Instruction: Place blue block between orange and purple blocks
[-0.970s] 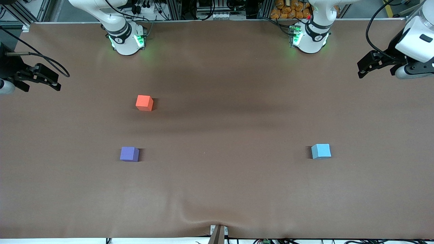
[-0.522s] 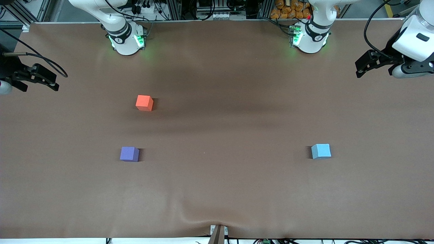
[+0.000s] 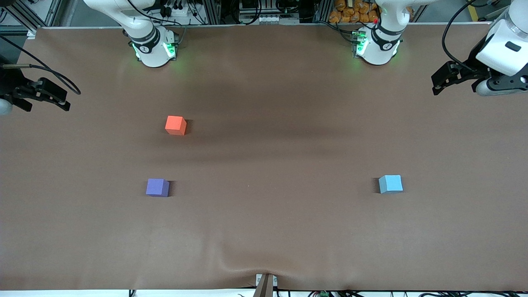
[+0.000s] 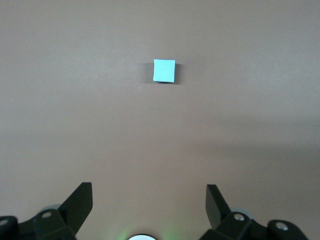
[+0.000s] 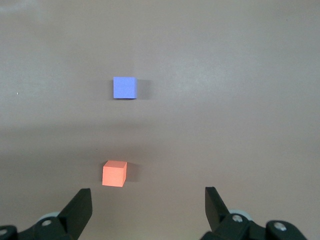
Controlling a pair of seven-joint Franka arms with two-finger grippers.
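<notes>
Blocks sit far apart on the brown desk [image 3: 264,231]: the blue block [image 3: 390,184] lies in the lower right part of the front view, toward the left arm's end, flat on the cloth with bare surface on every side. The orange block [image 3: 175,125] rests left of centre in that view, and the purple block [image 3: 157,187] lies lower in the frame, nearer the front camera, well apart from it, so an open strip of desk runs between the two. A wide bare stretch separates this pair from the blue block. The left hand [image 3: 443,80] hangs at the upper right edge of the frame, over the desk's end, fingers [image 4: 80,202] spread open and holding nothing; its wrist view shows the blue block ahead. The right hand [image 3: 55,97] hangs at the upper left edge, also open and empty, with the orange and purple blocks showing in its wrist view.
</notes>
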